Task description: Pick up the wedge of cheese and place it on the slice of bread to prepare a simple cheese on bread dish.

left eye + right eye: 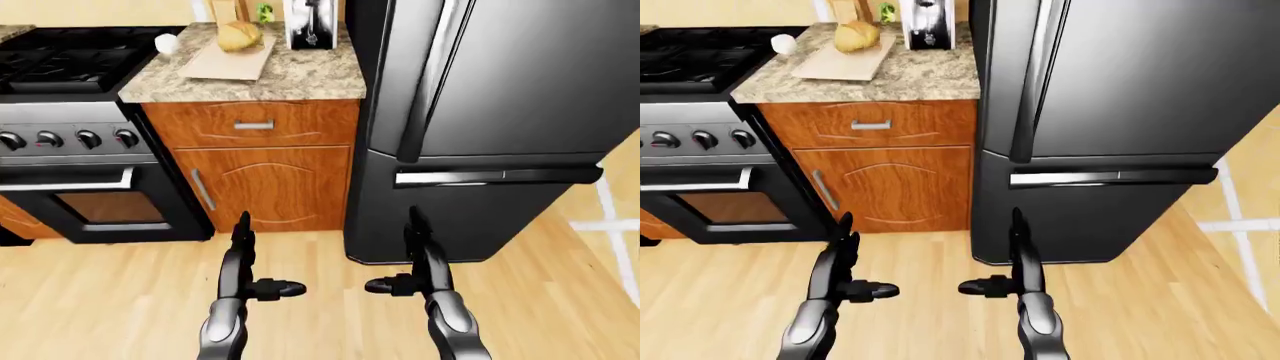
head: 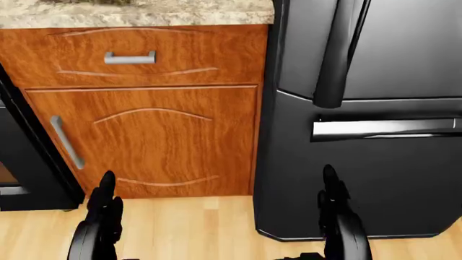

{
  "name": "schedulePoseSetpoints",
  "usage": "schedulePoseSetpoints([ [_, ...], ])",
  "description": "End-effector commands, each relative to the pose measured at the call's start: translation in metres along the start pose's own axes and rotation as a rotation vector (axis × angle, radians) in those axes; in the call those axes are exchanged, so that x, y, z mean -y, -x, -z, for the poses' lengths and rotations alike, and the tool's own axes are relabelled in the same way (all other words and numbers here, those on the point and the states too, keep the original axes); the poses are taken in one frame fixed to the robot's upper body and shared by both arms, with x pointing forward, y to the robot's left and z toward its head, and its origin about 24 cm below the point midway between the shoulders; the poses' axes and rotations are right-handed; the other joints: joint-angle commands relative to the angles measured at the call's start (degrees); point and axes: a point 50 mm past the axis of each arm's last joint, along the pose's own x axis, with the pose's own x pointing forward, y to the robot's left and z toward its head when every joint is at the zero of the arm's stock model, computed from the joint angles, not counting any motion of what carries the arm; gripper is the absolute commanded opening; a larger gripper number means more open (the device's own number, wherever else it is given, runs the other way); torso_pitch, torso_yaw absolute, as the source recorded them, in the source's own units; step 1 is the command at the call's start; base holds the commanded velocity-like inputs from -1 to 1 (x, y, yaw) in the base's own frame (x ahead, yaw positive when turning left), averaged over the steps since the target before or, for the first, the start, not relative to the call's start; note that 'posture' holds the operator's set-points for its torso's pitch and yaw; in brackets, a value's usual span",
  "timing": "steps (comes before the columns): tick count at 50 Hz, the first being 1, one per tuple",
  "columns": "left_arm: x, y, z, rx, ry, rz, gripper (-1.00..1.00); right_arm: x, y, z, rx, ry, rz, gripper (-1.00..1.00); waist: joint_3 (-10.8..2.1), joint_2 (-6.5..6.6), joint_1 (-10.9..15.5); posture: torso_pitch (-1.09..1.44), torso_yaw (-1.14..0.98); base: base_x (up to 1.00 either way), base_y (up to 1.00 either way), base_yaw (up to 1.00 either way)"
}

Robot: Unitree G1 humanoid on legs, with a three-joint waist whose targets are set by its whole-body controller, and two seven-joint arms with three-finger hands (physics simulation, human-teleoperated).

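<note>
Speckled granite counter [image 1: 300, 75]; black fridge [image 1: 500, 112]; orange-brown cabinet [image 1: 265, 180].

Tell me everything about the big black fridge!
The fridge is tall, glossy and black, and it fills the right side of the eye views. It has an upper door with a long upright black handle and a lower drawer with a flat silvery bar handle. Both look shut. It stands on the wood floor, right against the counter and its wooden cabinet. Neither hand touches it.
</note>
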Motion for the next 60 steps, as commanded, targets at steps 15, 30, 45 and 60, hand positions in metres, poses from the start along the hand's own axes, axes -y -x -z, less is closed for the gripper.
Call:
schedulePoseSetpoints([
  [15,0.000,0.002,-0.065,0.200,-0.039,0.009,1.00,-0.006,-0.006,-0.055,0.195,0.019,0.005,1.00,-4.69,-0.21,0.41,0.00,0.00,0.00,0.00,0.00],
  [30,-0.014,0.020,-0.148,0.321,-0.069,-0.018,1.00,-0.011,0.002,-0.099,0.272,0.028,-0.017,1.00,-4.52,-0.62,0.06,0.00,0.00,0.00,0.06,0.00],
  [45,-0.022,0.027,-0.158,0.364,-0.082,-0.043,1.00,-0.019,0.002,-0.105,0.269,-0.010,-0.060,1.00,-4.17,4.68,-0.20,0.00,0.00,0.00,0.65,0.00],
  [60,-0.024,0.030,-0.161,0.374,-0.084,-0.047,1.00,-0.022,0.000,-0.102,0.274,-0.019,-0.078,1.00,-3.71,-0.25,-0.26,0.00,0.00,0.00,0.56,0.00],
])
